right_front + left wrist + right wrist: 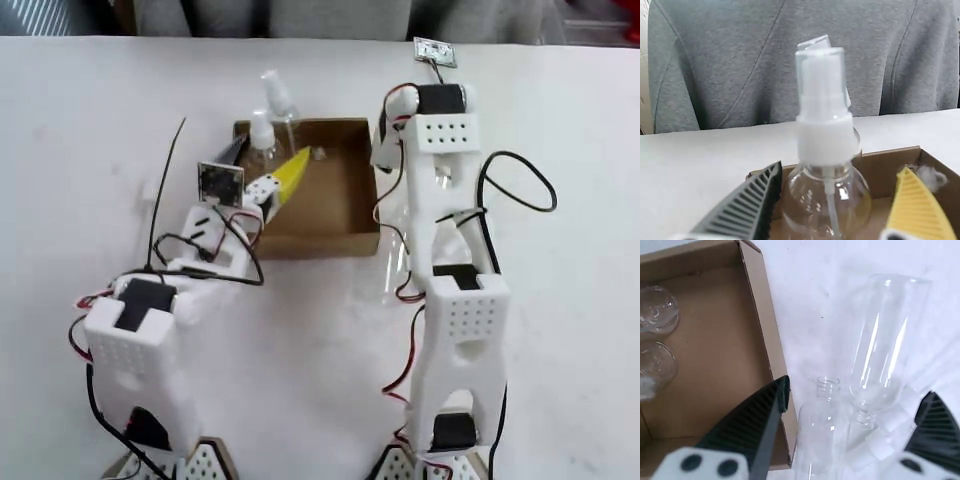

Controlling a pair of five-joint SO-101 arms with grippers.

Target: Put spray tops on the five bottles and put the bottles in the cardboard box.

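Left gripper (840, 170): held low over the far-left corner of the cardboard box (320, 243). Its jaws are spread, with the black finger (747, 205) on one side of a bottle and the yellow finger (912, 205) on the other. Nothing is pinched.
Front bottle (826, 200): stood upright inside the box between the left fingers, with a white spray top (822, 100) fitted. The black finger is seen right at its side, while the yellow finger is kept apart from it.
Second capped bottle (279, 100): placed just behind the front bottle at the box's far wall, also upright and with a top on.
Right wrist view of the box: the two capped bottles are seen from above as clear round shapes against one wall.
Right gripper (857, 390): hung above the table (560, 300), just outside the box's right wall. Its two dark fingers are spread wide and nothing is clasped.
Near uncapped bottle (820, 440): laid on the table just beside the box wall, outside the box, with its open neck bare.
Far uncapped bottle (885, 340): laid next to the near one, farther from the box, with its neck turned the opposite way. Whether the two touch cannot be told.
Right arm (455, 300): stretched along the box's right side in the high view.
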